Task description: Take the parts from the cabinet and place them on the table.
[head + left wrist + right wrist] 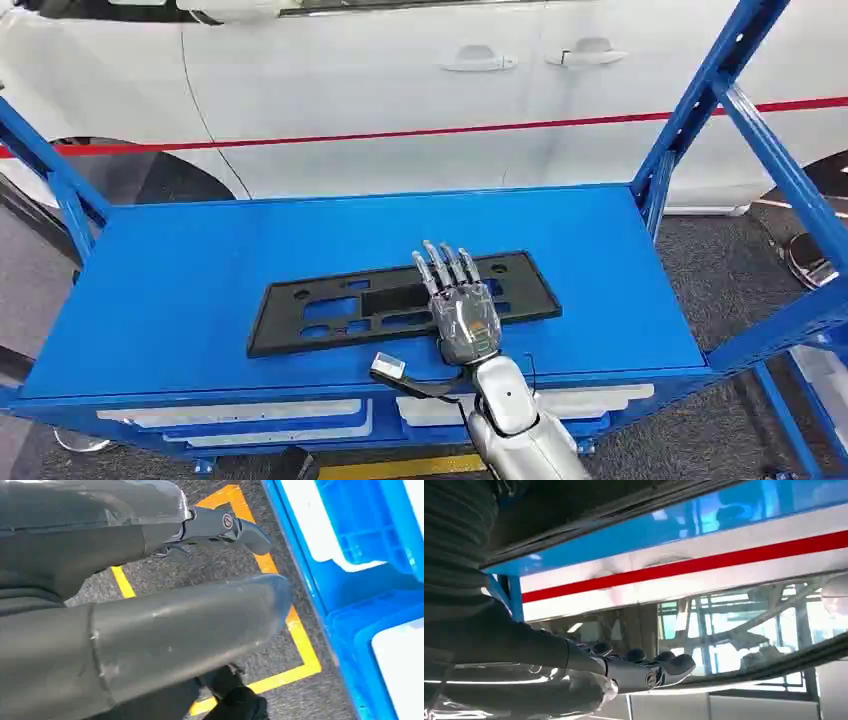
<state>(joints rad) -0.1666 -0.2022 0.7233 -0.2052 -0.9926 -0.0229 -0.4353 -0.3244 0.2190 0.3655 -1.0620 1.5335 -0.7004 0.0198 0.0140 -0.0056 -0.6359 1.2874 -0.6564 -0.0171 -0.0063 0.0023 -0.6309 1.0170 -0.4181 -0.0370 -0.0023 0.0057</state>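
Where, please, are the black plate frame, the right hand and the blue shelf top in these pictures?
black plate frame (330,312), head view, on its left half.
right hand (462,312), head view, on its back.
blue shelf top (180,280), head view, on its bare left part.

White car (400,90) — red stripe (420,131) — behind; yellow floor tape (300,645).

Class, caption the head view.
Right hand is held open above black plate holder atop blue cabinet.
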